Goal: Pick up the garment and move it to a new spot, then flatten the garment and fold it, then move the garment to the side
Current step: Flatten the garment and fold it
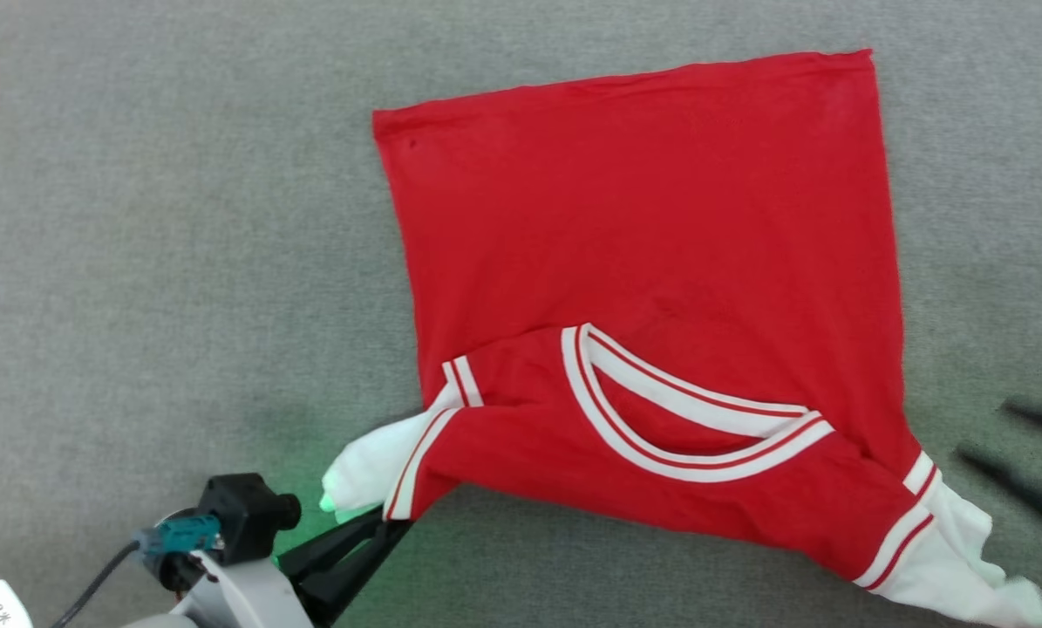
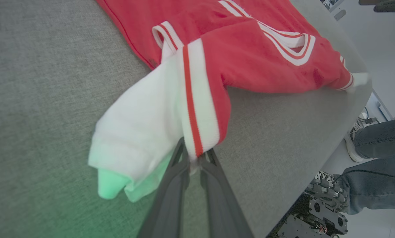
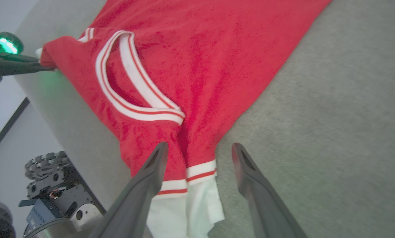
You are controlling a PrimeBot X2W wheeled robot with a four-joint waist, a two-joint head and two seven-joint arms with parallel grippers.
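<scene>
Flattening seems to be the step in hand. From where I stand, the red soft-fabric sports top [image 1: 643, 227] lies spread on the grey felt-covered surface [image 1: 180, 218]. Its hem points toward twelve o'clock in the head view and its white-and-red striped V collar [image 1: 686, 419] toward six.

The body looks fairly smooth, but both sleeves are bunched: one white sleeve [image 1: 372, 467] at seven o'clock, the other sleeve [image 1: 948, 558] at five, near the surface's edge. The left pincer [image 2: 194, 158] is clamped on the striped band of the seven o'clock sleeve, fingers together with cloth between them and green light spilling over the cuff. The right pincer [image 3: 200, 147] stands apart, its dark fingers open in the air beside the other sleeve's striped band without gripping it.

A person's legs in blue jeans [image 2: 379, 165] stand beside the surface, at four o'clock in the left wrist view.

I judge the pick-up and relocation done and the smoothing partly done. The sleeves need straightening, and the fold and the shift aside are not yet made.
</scene>
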